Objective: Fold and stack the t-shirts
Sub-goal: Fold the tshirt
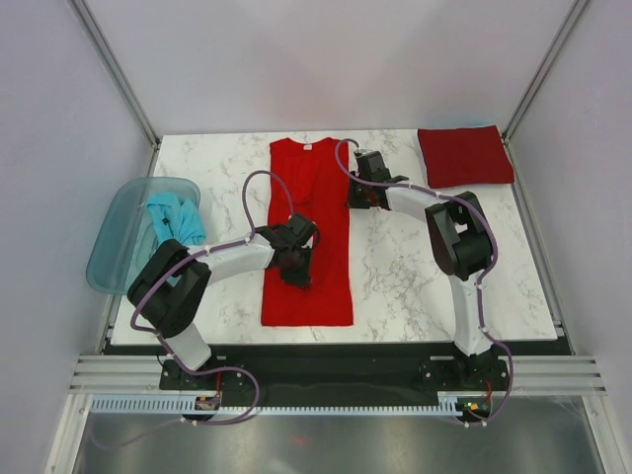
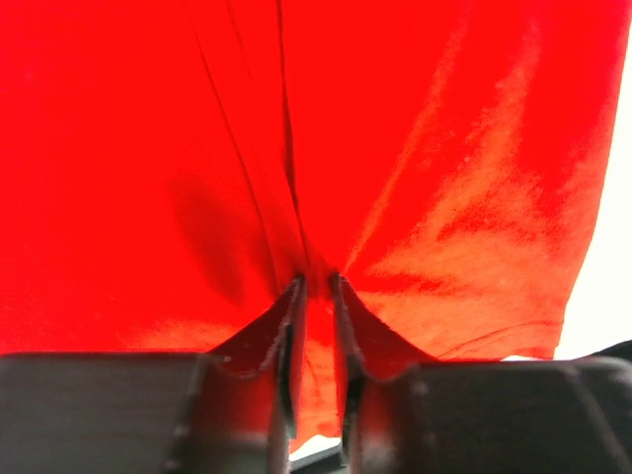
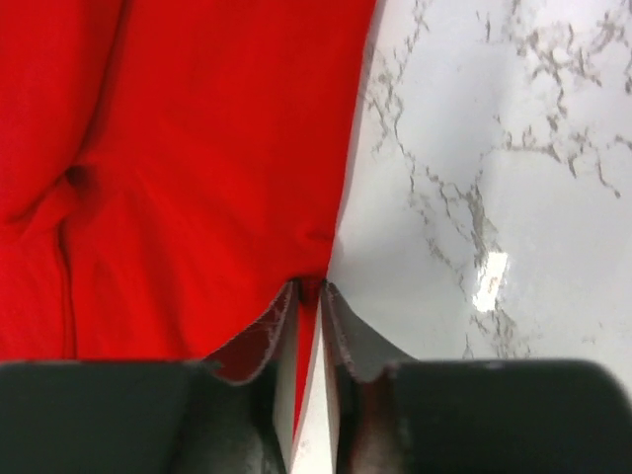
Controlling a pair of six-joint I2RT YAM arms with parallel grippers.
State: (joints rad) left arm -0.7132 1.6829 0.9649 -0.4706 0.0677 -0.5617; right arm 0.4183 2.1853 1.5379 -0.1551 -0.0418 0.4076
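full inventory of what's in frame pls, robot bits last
bright red t-shirt: 1, red, long strip mid-table
crimson t-shirt: 1, dark red, folded square, far right corner
teal t-shirt: 1, teal-blue, bunched in the tub
tub: 1, translucent blue, left table edge
table: 1, white marble
left arm, right arm: 2, white and black
left fingers: black, pinching the bright red t-shirt's middle
right fingers: black, pinching its right edge

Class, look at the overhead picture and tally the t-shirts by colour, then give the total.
bright red t-shirt: 1
dark crimson t-shirt: 1
teal-blue t-shirt: 1
Total: 3
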